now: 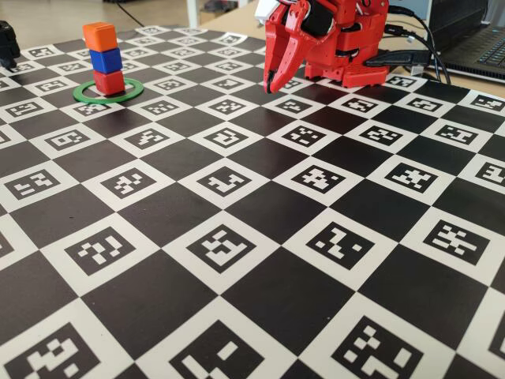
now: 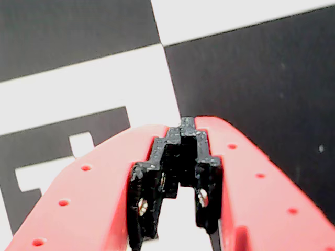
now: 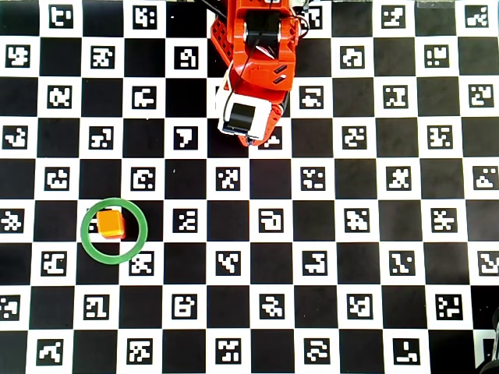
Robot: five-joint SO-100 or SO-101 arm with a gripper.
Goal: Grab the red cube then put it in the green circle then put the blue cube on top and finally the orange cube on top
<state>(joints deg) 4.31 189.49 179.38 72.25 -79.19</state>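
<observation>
**Three-cube stack in the ring, claw folded back and closed**

In the fixed view the small matte red cube (image 1: 109, 82) sits on the table (image 1: 260, 237) inside the thin flat green ring (image 1: 85, 96), with the small deep-blue cube (image 1: 105, 61) on top of it and the bright-orange cube (image 1: 99, 36) topping the column. The stack stands upright, its layers slightly twisted against one another. In the overhead view only the orange cube (image 3: 110, 224) shows, lying inside the green ring (image 3: 87, 241) toward its 11 o'clock side, close to the rim; whether the stack touches the rim cannot be told. The ring lies toward 9 o'clock on the checkerboard-patterned table (image 3: 366, 257), a few squares in from the left edge.

The red plastic claw (image 1: 272, 85) hangs tip-down at the front of the folded red arm (image 3: 257, 70), which sits at 12 o'clock in the overhead view, well apart from the stack. In the wrist view the claw (image 2: 183, 123) has its two red fingers (image 2: 104, 188) meeting at the tip, closed with nothing between them, over a black and white square.

From the arm's base the table lies open toward 3, 6 and 8 o'clock, bare squares all the way to the edges. At the far right of the fixed view dark cables (image 1: 418, 39) and a laptop (image 1: 481, 47) sit beyond the table's edge.
</observation>
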